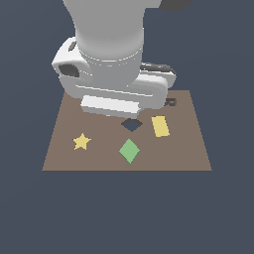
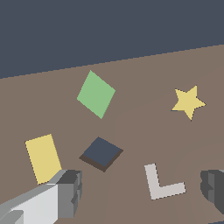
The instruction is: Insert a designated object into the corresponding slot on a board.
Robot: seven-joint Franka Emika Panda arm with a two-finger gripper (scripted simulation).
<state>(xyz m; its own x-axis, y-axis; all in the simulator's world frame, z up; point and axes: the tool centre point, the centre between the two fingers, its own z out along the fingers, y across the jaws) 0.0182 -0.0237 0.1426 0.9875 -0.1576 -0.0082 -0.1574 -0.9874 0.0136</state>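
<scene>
Listing, big to small. Board: flat brown rect., bare dark ground on all sides; near edge strip free of pieces. Arm: bulky white, hanging over board's far half, hiding that part in ext. view. Gripper: jaws spread wide, nothing between, touching nothing; L shape seen in the gap. Yellow rectangle: just beside slot on ext. view's right. Green diamond: flat on board, near front edge, long axis running front-to-back, tip toward slot, apart from it. Slot: navy diamond cutout, unfilled. Yellow star: well apart, ext. view's left.
</scene>
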